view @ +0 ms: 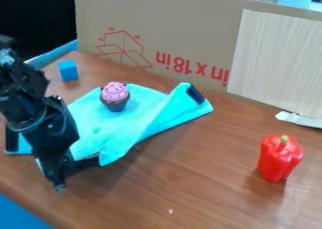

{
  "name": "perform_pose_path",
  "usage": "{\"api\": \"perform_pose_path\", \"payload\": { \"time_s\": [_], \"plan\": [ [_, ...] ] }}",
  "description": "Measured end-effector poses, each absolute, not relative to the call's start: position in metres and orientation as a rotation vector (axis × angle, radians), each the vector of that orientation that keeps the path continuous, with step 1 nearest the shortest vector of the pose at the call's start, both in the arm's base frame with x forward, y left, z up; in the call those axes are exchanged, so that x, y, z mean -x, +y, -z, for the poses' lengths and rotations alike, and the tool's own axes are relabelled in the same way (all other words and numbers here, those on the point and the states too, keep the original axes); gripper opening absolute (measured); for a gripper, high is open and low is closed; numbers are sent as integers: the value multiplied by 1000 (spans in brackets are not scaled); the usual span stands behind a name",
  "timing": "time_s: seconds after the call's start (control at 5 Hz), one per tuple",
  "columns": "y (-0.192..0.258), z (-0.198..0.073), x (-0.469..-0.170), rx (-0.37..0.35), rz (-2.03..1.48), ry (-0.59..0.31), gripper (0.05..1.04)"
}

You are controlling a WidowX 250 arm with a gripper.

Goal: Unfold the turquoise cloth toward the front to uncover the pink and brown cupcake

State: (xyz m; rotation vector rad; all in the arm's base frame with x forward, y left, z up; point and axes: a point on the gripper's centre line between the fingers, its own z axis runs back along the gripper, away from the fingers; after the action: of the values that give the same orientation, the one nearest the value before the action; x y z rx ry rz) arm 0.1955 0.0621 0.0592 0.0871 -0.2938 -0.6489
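Camera view: a bright blue cloth [141, 119] lies on the brown table [189, 185], under a cupcake [115, 97]. By its near left edge is the gripper [68, 174], pinched or spread, I can't tell. A red pepper [278, 158] sits right.

I've got my black arm [28, 101] in from the left, its end effector [78, 174] low at the near left edge of the turquoise cloth [116, 131], fingers spread apart. On that cloth I see a toy cupcake [115, 96] with pink frosting, standing upright. The cloth's right part is folded over. Just beyond, far left on the brown worktop [189, 185], there's a blue cube [68, 70]. Over right, well apart, a red pepper [278, 158] stands upright. Cardboard [182, 30] lines the far side.
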Motion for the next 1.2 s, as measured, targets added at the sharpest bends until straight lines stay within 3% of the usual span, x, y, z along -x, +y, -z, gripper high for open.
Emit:
{"api": "perform_pose_path", "payload": {
  "time_s": [0.4,0.6,1.2],
  "plan": [
    [46,-58,-170,-67,670,-262,59],
    [38,-56,-157,-90,691,-257,59],
    [26,-52,-145,-42,658,-187,59]
  ]
}}
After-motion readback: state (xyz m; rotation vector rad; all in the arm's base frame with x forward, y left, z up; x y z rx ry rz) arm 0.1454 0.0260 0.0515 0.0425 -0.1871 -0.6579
